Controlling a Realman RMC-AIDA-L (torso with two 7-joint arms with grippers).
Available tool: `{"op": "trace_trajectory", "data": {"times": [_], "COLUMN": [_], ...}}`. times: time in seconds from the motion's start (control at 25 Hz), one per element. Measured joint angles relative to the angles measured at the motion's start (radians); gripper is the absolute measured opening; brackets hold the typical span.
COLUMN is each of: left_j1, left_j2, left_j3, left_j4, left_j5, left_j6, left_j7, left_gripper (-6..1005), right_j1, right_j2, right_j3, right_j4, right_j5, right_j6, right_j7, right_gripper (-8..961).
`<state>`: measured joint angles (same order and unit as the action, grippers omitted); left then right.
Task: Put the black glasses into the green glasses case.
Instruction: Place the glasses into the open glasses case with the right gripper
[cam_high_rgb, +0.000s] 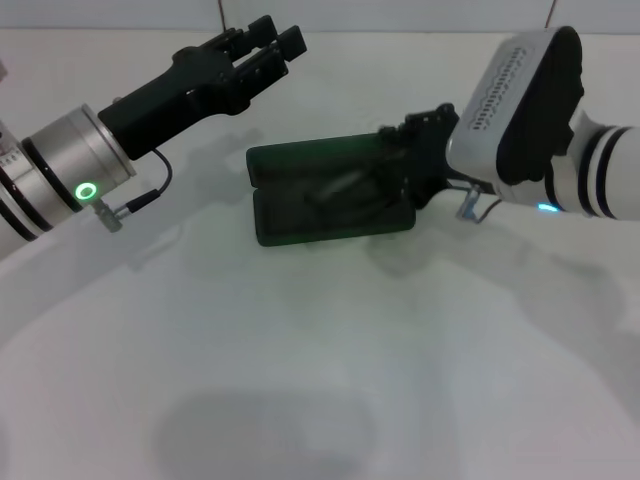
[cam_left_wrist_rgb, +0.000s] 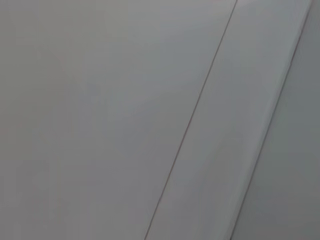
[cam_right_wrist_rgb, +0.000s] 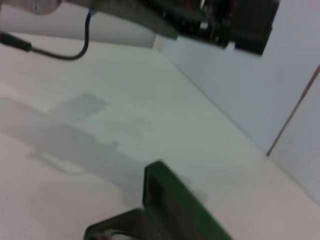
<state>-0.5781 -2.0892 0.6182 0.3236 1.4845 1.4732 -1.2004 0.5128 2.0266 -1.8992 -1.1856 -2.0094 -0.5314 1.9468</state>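
Observation:
The green glasses case (cam_high_rgb: 330, 198) lies open on the white table at the middle, lid toward the back. Thin dark lines of the black glasses (cam_high_rgb: 345, 186) show faintly inside it. My right gripper (cam_high_rgb: 408, 168) is at the case's right end, right over its edge. My left gripper (cam_high_rgb: 277, 38) is open and empty, raised above the table behind and to the left of the case. In the right wrist view a corner of the case (cam_right_wrist_rgb: 172, 197) shows close up, with the left gripper (cam_right_wrist_rgb: 235, 25) farther off. The left wrist view shows only pale flat surfaces.
The white table (cam_high_rgb: 320, 360) runs on toward me in front of the case. A pale wall (cam_high_rgb: 400, 15) stands behind the table. A thin black cable (cam_high_rgb: 150, 195) hangs from the left wrist.

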Motion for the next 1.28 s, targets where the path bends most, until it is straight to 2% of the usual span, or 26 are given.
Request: {"op": "trace_trajectory", "data": {"times": [0.16, 0.24, 0.52, 0.84, 1.28], "left_j1": [0.002, 0.001, 0.002, 0.004, 0.006], "left_j2": [0.0, 0.0, 0.001, 0.002, 0.004], "left_j3": [0.001, 0.002, 0.002, 0.002, 0.002], "left_j4": [0.0, -0.001, -0.001, 0.002, 0.007], "left_j5": [0.001, 0.001, 0.002, 0.002, 0.002], "left_j6": [0.0, 0.0, 0.004, -0.001, -0.001], "left_j7": [0.001, 0.001, 0.001, 0.002, 0.004], "left_gripper": [531, 531, 532, 531, 532], "right_j1": [0.015, 0.056, 0.118, 0.108, 0.075], "right_j2": [0.001, 0.003, 0.003, 0.003, 0.003], "right_j3": [-0.008, -0.016, -0.079, -0.112, -0.157], "right_j4": [-0.003, 0.031, 0.103, 0.091, 0.03], "right_j5": [-0.018, -0.038, -0.041, -0.066, -0.066], "right_j6": [0.036, 0.055, 0.116, 0.11, 0.128], "right_j7": [-0.001, -0.001, 0.007, 0.009, 0.003], "right_gripper": [437, 448, 489, 577, 576]}}
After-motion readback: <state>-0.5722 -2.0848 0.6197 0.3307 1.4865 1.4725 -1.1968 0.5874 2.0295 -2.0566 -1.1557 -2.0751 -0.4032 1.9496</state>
